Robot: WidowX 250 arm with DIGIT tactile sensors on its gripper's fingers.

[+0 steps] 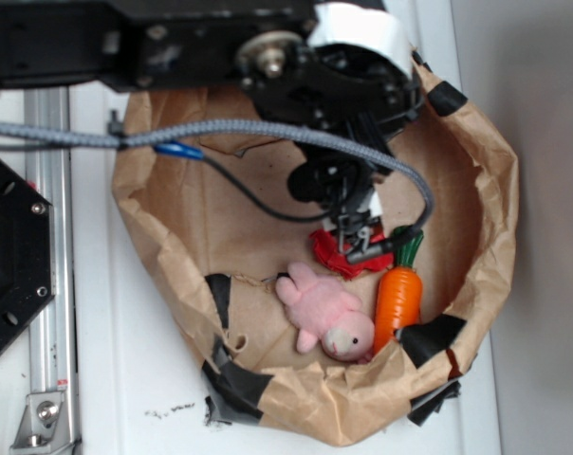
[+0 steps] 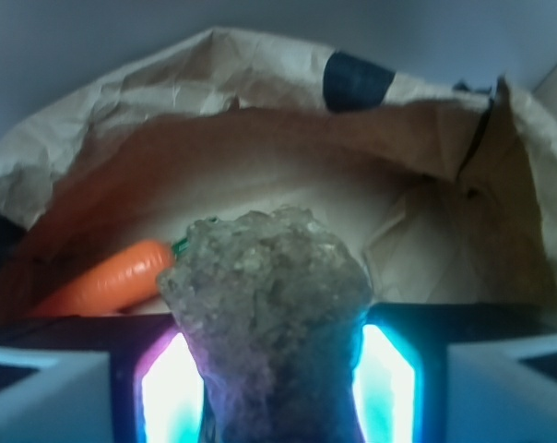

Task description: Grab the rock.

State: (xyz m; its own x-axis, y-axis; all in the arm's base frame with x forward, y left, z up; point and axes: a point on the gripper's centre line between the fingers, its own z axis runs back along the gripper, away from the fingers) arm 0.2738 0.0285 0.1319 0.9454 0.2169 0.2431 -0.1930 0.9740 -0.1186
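In the wrist view the rock, a rough speckled grey-brown chunk, fills the space between my two lit finger pads, which press on both its sides. My gripper is shut on the rock. In the exterior view my gripper hangs inside the brown paper bag, just above the red paper wad. The rock itself is hidden there behind the gripper body.
An orange carrot toy lies right of the gripper inside the bag and also shows in the wrist view. A pink plush toy lies at the bag's front. The crumpled bag walls with black tape surround everything. A grey cable crosses above.
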